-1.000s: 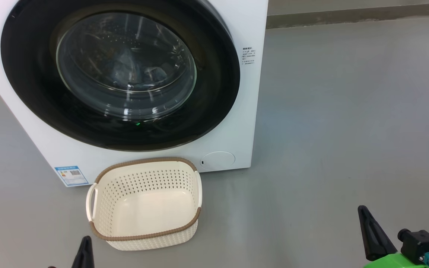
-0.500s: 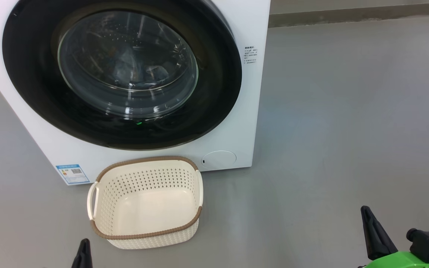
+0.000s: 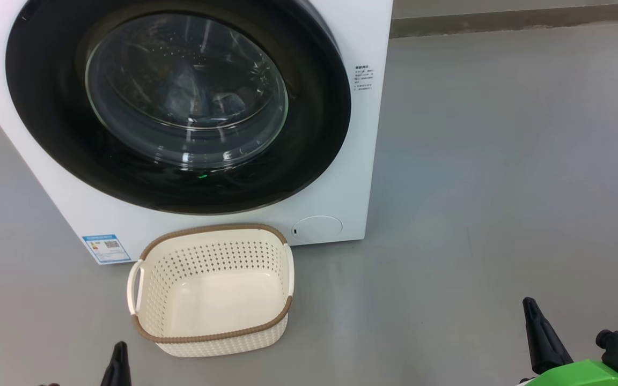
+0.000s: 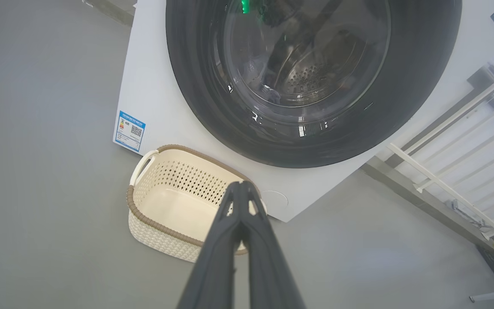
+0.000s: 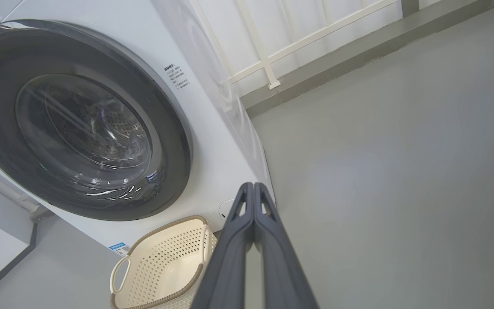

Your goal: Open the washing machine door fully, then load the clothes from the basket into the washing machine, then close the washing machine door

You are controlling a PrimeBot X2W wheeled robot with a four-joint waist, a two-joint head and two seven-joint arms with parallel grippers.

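Washing machine (image 3: 365,161) stands on grey floor (image 3: 502,187); washing machine door (image 3: 317,134) sits flush against the white front; clothes (image 3: 191,94) show dimly as bluish fabric behind the glass; blue sticker (image 3: 106,248) at lower left corner, round cap (image 3: 317,229) at lower right; basket (image 3: 210,338) upright just before the machine, inner floor bare; left gripper (image 3: 119,351) and right gripper (image 3: 530,311) at bottom edge, fingers pressed together, well apart from basket.

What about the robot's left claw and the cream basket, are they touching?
Apart. The head view shows bare grey floor between the tip of the left gripper and the basket. The gripper is shut and holds nothing.
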